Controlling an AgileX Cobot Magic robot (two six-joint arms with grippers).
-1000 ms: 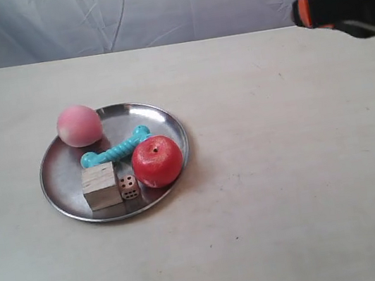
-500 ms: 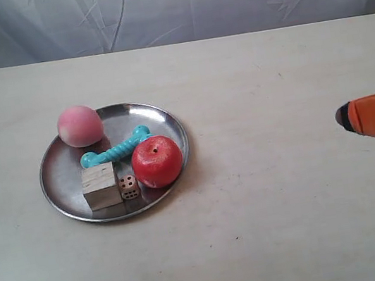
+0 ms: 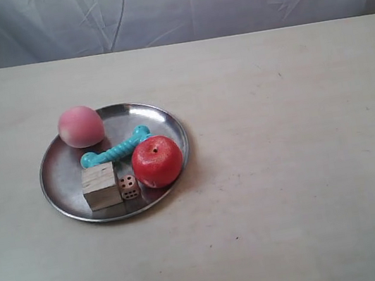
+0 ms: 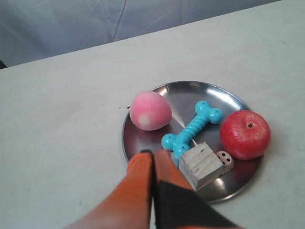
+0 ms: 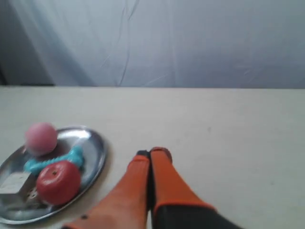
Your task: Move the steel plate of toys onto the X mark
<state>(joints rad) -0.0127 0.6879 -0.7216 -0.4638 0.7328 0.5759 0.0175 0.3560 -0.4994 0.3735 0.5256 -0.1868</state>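
The steel plate (image 3: 61,178) rests on the pale table left of centre. It carries a pink peach (image 3: 80,126), a teal bone (image 3: 116,150), a red apple (image 3: 156,161), a wooden cube (image 3: 100,185) and a small die (image 3: 129,186). Neither gripper shows in the exterior view. In the left wrist view, my left gripper (image 4: 153,152) is shut with nothing held, its tips over the plate's rim (image 4: 190,85) beside the cube (image 4: 201,165) and bone (image 4: 192,130). My right gripper (image 5: 151,152) is shut and empty, over bare table beside the plate (image 5: 95,148). I cannot make out the X mark.
A grey-white cloth backdrop (image 3: 173,4) hangs behind the table's far edge. Pale tabletop (image 3: 303,150) stretches out from the plate on the apple's side. A tiny dark speck (image 3: 236,238) lies on the wood nearer the camera.
The arm at the exterior view's right dropped from the upper right corner, passed the right edge, and has left the frame. The plate and toys have not moved.
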